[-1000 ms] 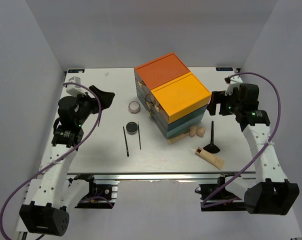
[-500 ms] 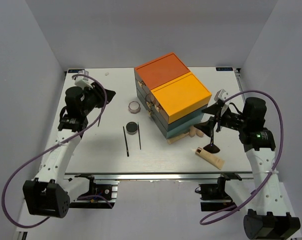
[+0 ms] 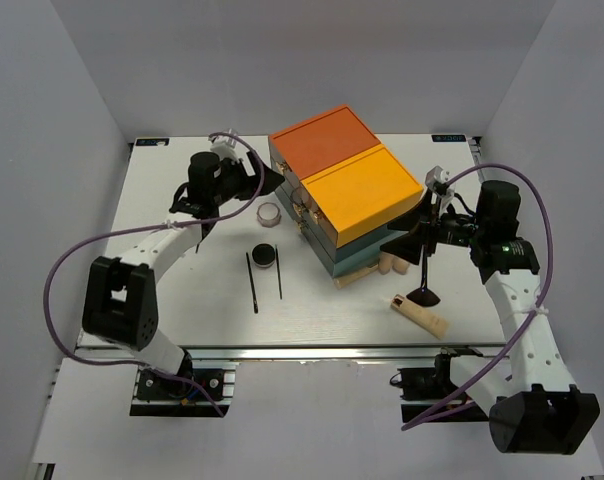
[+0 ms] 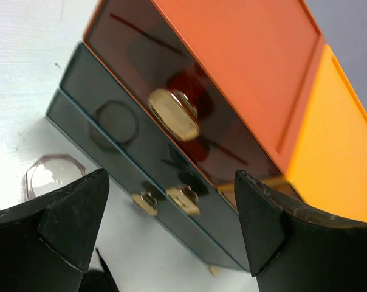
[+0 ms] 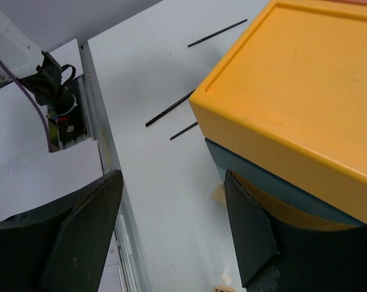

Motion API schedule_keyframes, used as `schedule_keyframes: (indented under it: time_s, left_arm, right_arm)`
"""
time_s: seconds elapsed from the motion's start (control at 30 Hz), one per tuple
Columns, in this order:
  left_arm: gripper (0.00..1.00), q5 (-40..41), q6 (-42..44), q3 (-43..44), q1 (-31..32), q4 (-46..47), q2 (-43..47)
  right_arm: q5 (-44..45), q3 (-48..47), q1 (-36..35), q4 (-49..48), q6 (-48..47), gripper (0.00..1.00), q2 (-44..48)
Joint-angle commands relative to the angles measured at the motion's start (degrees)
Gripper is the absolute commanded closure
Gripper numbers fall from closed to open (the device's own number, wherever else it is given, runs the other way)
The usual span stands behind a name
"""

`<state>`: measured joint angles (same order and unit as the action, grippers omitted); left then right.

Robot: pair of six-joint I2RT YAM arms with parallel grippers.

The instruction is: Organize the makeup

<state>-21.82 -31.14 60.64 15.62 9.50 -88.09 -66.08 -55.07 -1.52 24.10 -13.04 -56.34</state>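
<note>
The makeup lies on the white table in front of the drawer box [image 3: 347,185]. A pinkish jar [image 3: 269,213], a black compact [image 3: 265,255] and two thin black sticks [image 3: 253,284] lie to its left front. Beige sponges [image 3: 394,263], a black flared brush [image 3: 423,282] and a beige tube [image 3: 420,314] lie to its right front. My left gripper [image 3: 270,182] is open and empty, facing the box's drawer fronts [image 4: 171,131], with the jar [image 4: 47,177] low on the left. My right gripper [image 3: 415,229] is open and empty at the box's right corner [image 5: 305,97].
The box has orange, yellow and teal drawers with gold knobs [image 4: 173,114]. The table's near edge and its metal rail [image 5: 101,134] show in the right wrist view, with the sticks [image 5: 170,109] beyond. Grey walls enclose the table at the back and sides.
My left gripper has swung right from the table's left side to the box's drawer fronts. My right gripper has moved up and left to the box's right corner.
</note>
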Motion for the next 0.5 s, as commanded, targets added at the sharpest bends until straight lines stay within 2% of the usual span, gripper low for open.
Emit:
schedule_keyframes:
  time_s: [0.0,0.03,0.17,0.3,0.47]
  left_arm:
    - [0.08,0.82,-1.90,5.52,-0.32,4.56,-3.03]
    - [0.14,0.82,-4.43,6.32,-0.32,5.70,-5.48]
    - [0.26,2.66,-12.97,7.92,-0.85,8.16,-9.37]
    - [0.30,2.40,-21.67,3.96,-1.82,16.42,-10.34]
    - [0.34,-0.32,-29.50,4.39,-1.91,22.31,-13.85]
  right_arm:
    - [-1.94,-0.83,0.02,-5.63,4.16,0.27,1.93]
    - [-1.77,-0.13,0.02,-6.16,4.16,0.27,2.28]
    - [-0.98,1.36,0.02,-6.43,4.25,0.26,4.48]
    - [-0.27,2.86,0.02,-6.34,3.81,0.26,6.15]
    - [0.17,3.48,0.20,-6.17,3.19,0.25,6.33]
